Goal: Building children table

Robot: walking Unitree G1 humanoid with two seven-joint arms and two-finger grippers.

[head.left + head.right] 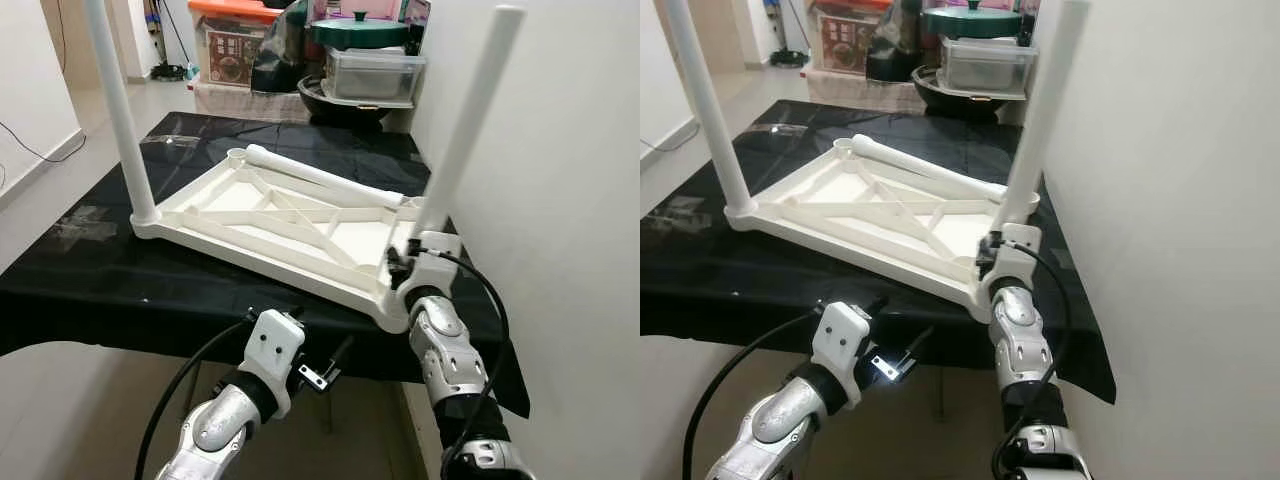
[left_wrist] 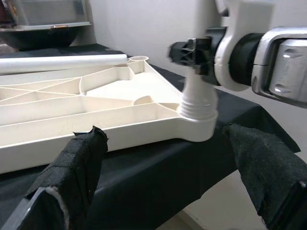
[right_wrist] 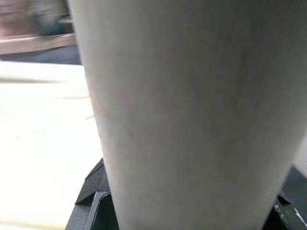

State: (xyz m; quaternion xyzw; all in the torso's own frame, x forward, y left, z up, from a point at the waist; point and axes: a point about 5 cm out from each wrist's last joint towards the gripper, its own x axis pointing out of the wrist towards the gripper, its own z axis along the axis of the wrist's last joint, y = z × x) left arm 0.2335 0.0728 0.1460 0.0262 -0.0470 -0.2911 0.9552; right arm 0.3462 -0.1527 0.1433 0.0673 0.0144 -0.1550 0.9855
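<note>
A white plastic table top (image 1: pixel 290 225) lies upside down on a black-covered table (image 1: pixel 120 290). One white leg (image 1: pixel 118 110) stands upright in its near left corner socket. A second leg (image 1: pixel 465 120) stands in the near right corner socket, and my right gripper (image 1: pixel 405 262) is shut on its base. The same leg (image 3: pixel 182 110) is seen close up in the right wrist view. A third leg (image 1: pixel 320 178) lies loose across the far side of the top. My left gripper (image 1: pixel 325 372) is held open just off the table's front edge, its fingers (image 2: pixel 79 165) spread wide and facing that right corner socket (image 2: pixel 197 112).
A plain wall (image 1: pixel 560 150) runs close along the right side of the table. Behind the table stand storage boxes (image 1: pixel 232 45), a clear bin (image 1: pixel 372 72) and a green-lidded pot (image 1: pixel 360 32). Open floor (image 1: pixel 50 200) lies to the left.
</note>
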